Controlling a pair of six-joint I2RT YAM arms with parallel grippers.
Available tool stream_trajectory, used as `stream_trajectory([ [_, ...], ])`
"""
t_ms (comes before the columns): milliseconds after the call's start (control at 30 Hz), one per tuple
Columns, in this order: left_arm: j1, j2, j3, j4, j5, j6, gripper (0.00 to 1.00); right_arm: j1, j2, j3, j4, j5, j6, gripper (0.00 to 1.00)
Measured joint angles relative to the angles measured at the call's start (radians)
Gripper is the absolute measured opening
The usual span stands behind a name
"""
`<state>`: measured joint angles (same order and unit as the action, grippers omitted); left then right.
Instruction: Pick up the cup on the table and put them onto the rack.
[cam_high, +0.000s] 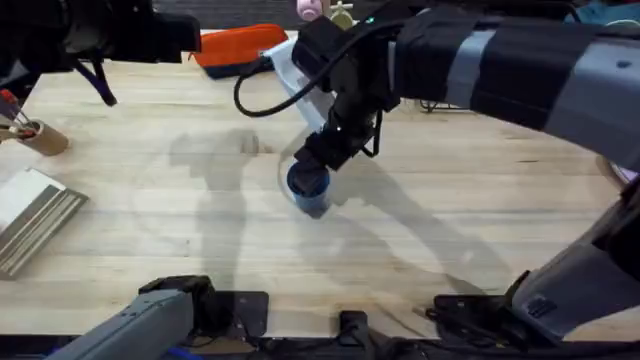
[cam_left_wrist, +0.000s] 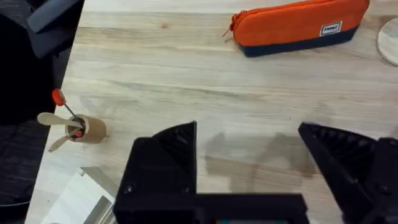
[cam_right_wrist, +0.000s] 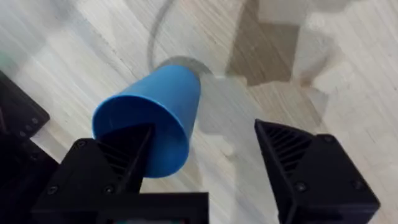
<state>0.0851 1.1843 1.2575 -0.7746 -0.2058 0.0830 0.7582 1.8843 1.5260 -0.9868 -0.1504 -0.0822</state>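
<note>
- We see the right gripper (cam_right_wrist: 205, 165) spread wide, one finger inside the blue cup's (cam_high: 308, 187) mouth, ready to pinch its wall.
- Cup stands mid-table (cam_high: 450, 220).
- Left gripper (cam_left_wrist: 261, 162) hangs open, empty, clear of the work.

Bright, even light falls on the table (cam_high: 150, 200); soft shadows spread around the blue cup (cam_high: 308, 188), and the near arm looks blurred, perhaps from closeness.

Setting: robot lab or test bench.
Evidence: pale plank worktop (cam_high: 150, 200) with two arms mounted at its edge.
Props: orange pencil case (cam_left_wrist: 298, 26), small cardboard utensil holder (cam_left_wrist: 87, 129).
</note>
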Motion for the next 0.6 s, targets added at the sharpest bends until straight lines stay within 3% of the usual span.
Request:
stream_trajectory([
  [100, 0.000, 0.000, 0.000, 0.000, 0.000, 0.000, 0.993, 0.000, 0.002, -0.003, 0.014, 0.000, -0.001, 0.915],
  [167, 0.000, 0.000, 0.000, 0.000, 0.000, 0.000, 0.993, 0.000, 0.002, -0.003, 0.023, 0.000, -0.001, 0.767],
  [233, 0.000, 0.000, 0.000, 0.000, 0.000, 0.000, 0.993, 0.000, 0.002, -0.003, 0.023, 0.000, 0.000, 0.479],
  [267, 0.000, 0.000, 0.000, 0.000, 0.000, 0.000, 0.994, 0.000, 0.002, -0.003, 0.022, 0.000, 0.003, 0.077],
  [333, 0.000, 0.000, 0.000, 0.000, 0.000, 0.000, 0.994, 0.000, 0.002, -0.003, 0.015, -0.004, 0.003, 0.036],
  [600, 0.000, 0.000, 0.000, 0.000, 0.000, 0.000, 0.993, -0.006, 0.002, 0.066, -0.061, -0.004, 0.003, 0.032],
])
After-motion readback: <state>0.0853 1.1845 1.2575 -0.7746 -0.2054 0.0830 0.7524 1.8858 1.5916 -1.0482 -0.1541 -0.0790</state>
